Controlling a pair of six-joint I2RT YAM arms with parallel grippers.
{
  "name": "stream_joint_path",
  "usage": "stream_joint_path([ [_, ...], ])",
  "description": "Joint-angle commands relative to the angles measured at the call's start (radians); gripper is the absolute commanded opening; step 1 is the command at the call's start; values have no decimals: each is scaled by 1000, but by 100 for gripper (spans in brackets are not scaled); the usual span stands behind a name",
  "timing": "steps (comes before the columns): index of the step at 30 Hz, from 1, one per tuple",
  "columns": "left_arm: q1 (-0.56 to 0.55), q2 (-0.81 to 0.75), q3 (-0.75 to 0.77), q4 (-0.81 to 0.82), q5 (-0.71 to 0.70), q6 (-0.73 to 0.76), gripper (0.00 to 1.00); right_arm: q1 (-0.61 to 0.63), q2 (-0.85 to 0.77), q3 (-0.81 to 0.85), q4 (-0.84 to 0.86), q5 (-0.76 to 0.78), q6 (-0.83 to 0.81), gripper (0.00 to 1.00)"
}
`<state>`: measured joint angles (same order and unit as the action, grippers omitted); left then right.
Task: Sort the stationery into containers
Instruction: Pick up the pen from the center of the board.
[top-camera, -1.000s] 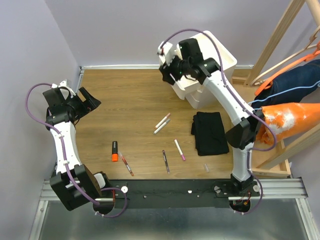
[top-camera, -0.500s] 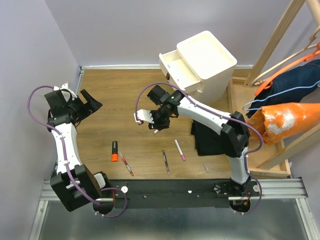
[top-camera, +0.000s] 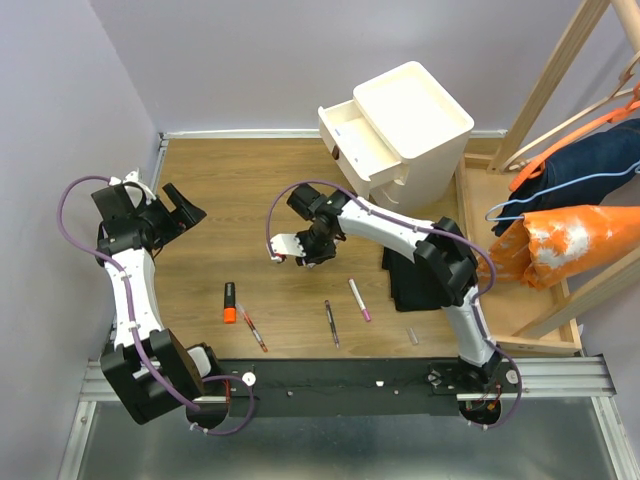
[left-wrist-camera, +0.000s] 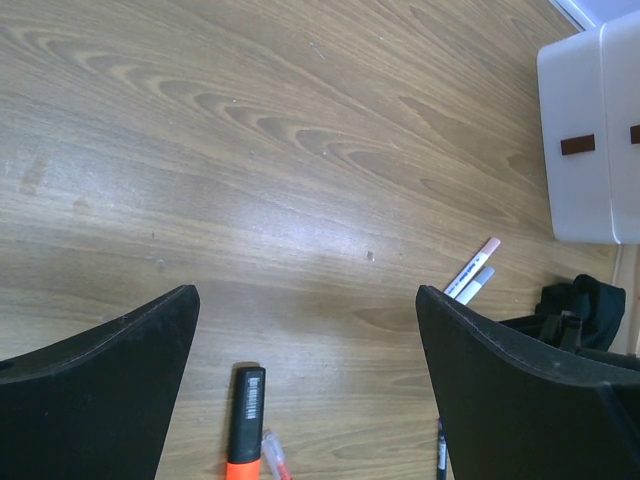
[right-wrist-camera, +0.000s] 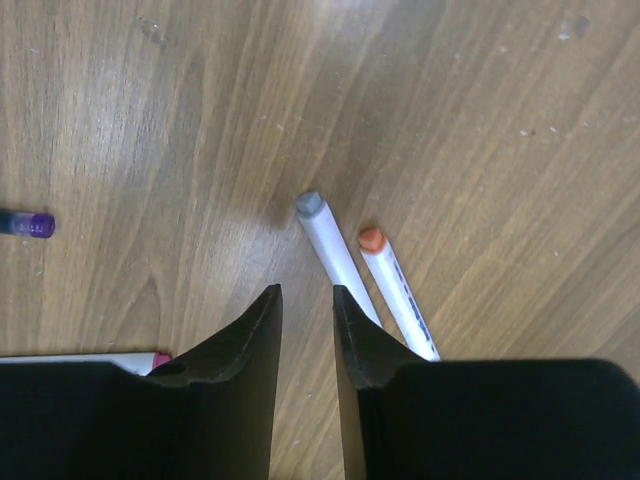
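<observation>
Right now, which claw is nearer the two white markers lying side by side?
Right. The right claw hovers just beside the markers; the left claw sits far off to their left.

room: pale lilac painted walls (top-camera: 250, 60) on the far and left sides, flat even light, no hard shadows. bench: brown wood-grain laminate bench (top-camera: 250, 180), with a thin white skirting strip (top-camera: 240, 133) where it meets the far wall. soft pale sheen (left-wrist-camera: 290, 225) on the wood in the left wrist view. right side: light wooden clothes rack (top-camera: 560, 70) carrying a navy garment (top-camera: 590, 160) and an orange, white-flecked garment (top-camera: 570, 245). near edge: black metal rail (top-camera: 350, 375), then grey sheet metal (top-camera: 350, 450).
</observation>
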<state>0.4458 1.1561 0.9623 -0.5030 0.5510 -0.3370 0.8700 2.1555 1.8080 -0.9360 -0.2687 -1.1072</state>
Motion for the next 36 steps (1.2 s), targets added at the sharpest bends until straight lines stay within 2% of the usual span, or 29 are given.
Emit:
stream_joint_path([
  [1, 11, 13, 0, 6, 1, 21, 98, 24, 50, 19, 11, 22, -55, 34],
  [14, 14, 59, 21, 12, -2, 24, 98, 26, 139, 65, -7, 33, -79, 32],
  [17, 14, 73, 35, 3, 6, 24, 98, 26, 150, 118, -61, 14, -83, 27],
  [21, 16, 83, 36, 7, 12, 21, 99, 26, 130, 174, -132, -12, -95, 29],
  [26, 14, 94, 30, 21, 12, 16, 98, 26, 67, 156, -109, -21, -108, 33],
  [36, 16, 137, 68, 24, 15, 9, 98, 26, 125, 157, -64, 6, -88, 37],
])
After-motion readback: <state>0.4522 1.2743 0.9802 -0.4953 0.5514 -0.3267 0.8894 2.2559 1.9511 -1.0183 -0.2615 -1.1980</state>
